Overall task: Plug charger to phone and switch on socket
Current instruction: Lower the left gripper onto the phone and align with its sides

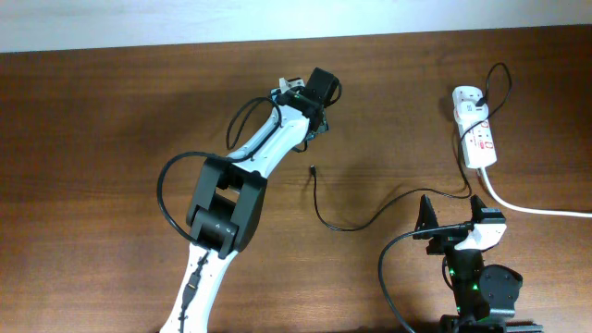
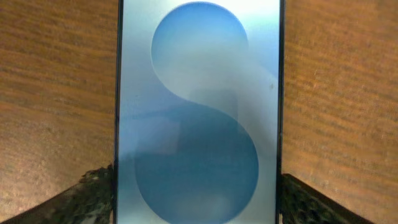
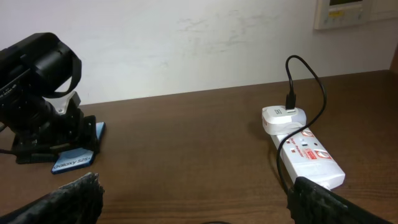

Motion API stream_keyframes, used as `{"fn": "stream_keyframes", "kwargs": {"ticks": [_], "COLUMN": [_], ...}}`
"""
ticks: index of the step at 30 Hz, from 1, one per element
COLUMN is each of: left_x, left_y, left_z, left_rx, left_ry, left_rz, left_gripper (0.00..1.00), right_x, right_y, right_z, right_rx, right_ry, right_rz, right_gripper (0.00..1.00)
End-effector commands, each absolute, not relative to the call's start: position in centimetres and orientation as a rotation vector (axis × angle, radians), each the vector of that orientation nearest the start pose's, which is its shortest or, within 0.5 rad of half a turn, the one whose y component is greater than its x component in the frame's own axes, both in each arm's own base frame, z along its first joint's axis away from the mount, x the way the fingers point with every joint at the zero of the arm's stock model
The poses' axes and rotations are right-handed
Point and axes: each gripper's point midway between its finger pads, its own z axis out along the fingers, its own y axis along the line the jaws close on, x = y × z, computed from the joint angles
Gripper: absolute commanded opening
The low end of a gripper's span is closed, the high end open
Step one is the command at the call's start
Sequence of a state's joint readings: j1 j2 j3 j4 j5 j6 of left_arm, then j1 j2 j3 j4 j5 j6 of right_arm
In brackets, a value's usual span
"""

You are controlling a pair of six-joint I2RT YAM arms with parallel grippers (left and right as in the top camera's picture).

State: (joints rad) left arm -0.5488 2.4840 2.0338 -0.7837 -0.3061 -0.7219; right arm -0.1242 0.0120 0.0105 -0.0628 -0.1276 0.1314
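Two things could spoil this. First, my left gripper (image 2: 198, 186) has its jaws spread wide around the phone (image 2: 199, 106), with the fingers (image 2: 87, 199) right at its long edges. I cannot tell whether they are pressing yet. If one pad meets the frame before the other, I judge the phone could skid or turn on the smooth table (image 1: 111, 111), and its port would swing away from where I expect it. A squeeze on a side button is another worry.

Second, the charger (image 1: 370, 220) lies loose in a curve between my arms. Its plug tip (image 1: 314, 169) is near the phone but apart from it. The tip is tiny, so a poor pinch could flick it aside, and a hard pull might tug the cable at the socket (image 1: 474, 129).

My left arm reaches diagonally across the table from the near edge, with the wrist tilted steeply down over the screen. My right gripper (image 1: 453, 220) is raised close to its base, jaws fully apart and holding nothing. It looks level across the wood, with the socket ahead on its right.
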Motion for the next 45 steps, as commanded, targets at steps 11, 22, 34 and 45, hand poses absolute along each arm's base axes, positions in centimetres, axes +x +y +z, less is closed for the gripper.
{"fn": "stream_keyframes", "kwargs": {"ticks": [11, 22, 34, 45], "left_x": [42.9, 37.5, 37.5, 38.3], "left_y": [-23.1, -19.9, -19.8, -19.8], "left_z": [-7.2, -4.3, -4.3, -4.4], "left_rx": [-0.285, -0.248, -0.248, -0.201], "left_ry": [3.048, 3.26, 3.262, 3.233], "left_rz": [0.133, 0.413, 0.416, 0.411], "left_gripper": [0.63, 0.59, 0.82, 0.99], "right_x": [24.6, 24.6, 24.6, 24.6], "right_y": [-0.8, -0.8, -0.8, -0.8], "right_z": [15.9, 15.9, 15.9, 15.9], "right_rx": [0.115, 0.115, 0.115, 0.115], "right_ry": [1.634, 1.634, 1.634, 1.634], "right_rz": [0.114, 0.114, 0.114, 0.114], "right_gripper": [0.99, 0.99, 0.99, 0.99]}}
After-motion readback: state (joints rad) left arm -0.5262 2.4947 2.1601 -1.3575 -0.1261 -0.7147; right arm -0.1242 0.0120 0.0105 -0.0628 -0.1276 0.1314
